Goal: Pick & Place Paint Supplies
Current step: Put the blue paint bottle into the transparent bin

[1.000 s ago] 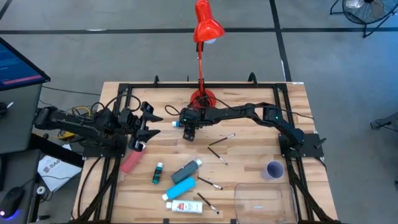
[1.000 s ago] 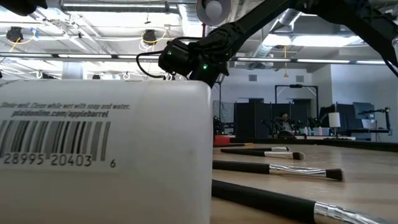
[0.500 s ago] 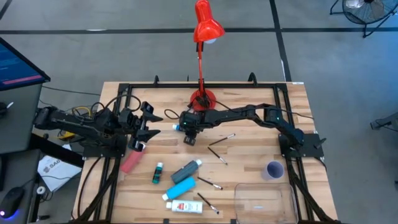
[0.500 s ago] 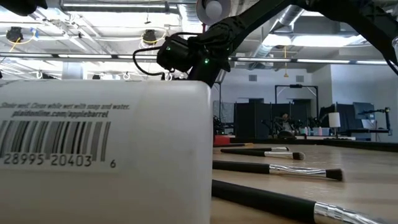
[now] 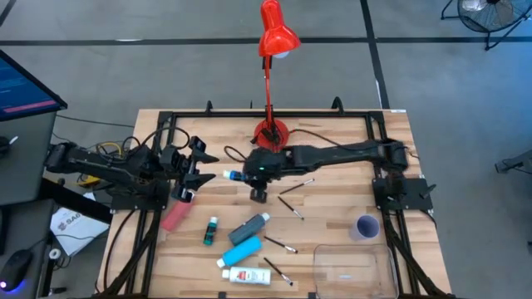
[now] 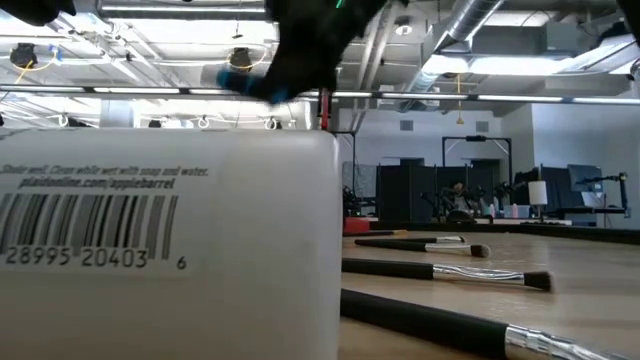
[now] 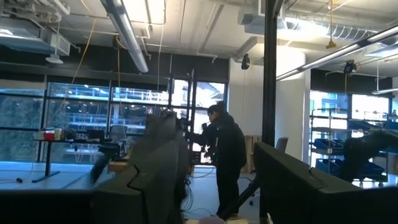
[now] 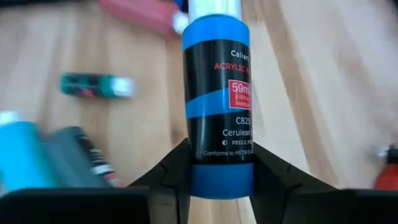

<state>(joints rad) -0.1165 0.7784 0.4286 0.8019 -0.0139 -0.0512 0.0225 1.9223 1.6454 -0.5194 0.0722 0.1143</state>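
Right gripper (image 8: 219, 163) clamped on blue paint bottle (image 8: 219, 106), lifted above table (image 5: 332, 241) centre near red lamp (image 5: 272, 50); left gripper (image 5: 202, 166) parted, empty, beside pink tube (image 5: 176, 213).

Blue-and-black bottle (image 8: 217, 93), white cap; red lamp (image 5: 275, 33).

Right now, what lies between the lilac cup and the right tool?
In the high view, two thin paintbrushes on bare wood lie between the lilac cup and right tool, shut on the blue paint bottle.
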